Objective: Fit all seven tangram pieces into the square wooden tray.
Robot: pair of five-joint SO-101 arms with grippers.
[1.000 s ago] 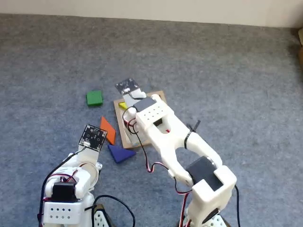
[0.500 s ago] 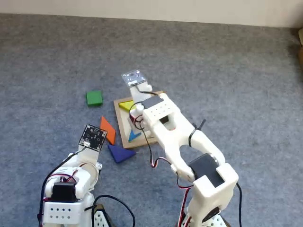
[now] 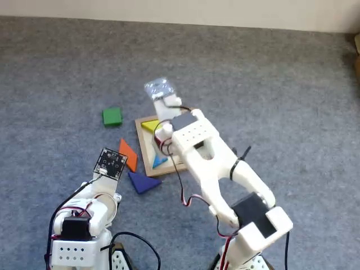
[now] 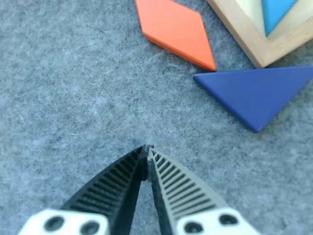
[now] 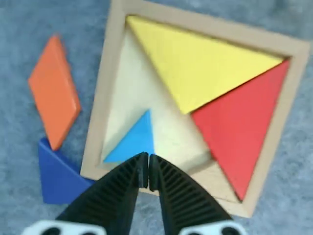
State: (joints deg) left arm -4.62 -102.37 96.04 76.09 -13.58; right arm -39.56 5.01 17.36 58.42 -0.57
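Wooden tray (image 5: pixel 195 18) holds yellow (image 5: pixel 195 63), red (image 5: pixel 242 122), light-blue and wood-coloured triangles (image 5: pixel 132 139). Orange rhomboid (image 4: pixel 173 29), navy triangle (image 4: pixel 257 93) and green square (image 3: pixel 112 116) lie outside on the carpet (image 3: pixel 270 73). Left jaws and right jaws are pressed together, empty. Likely next: right jaws keep working over the tray.

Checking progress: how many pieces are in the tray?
4: yellow triangle and red triangle side by side, wood-coloured triangle beside the red one, light-blue triangle near the tray rim. The right gripper may hide more.
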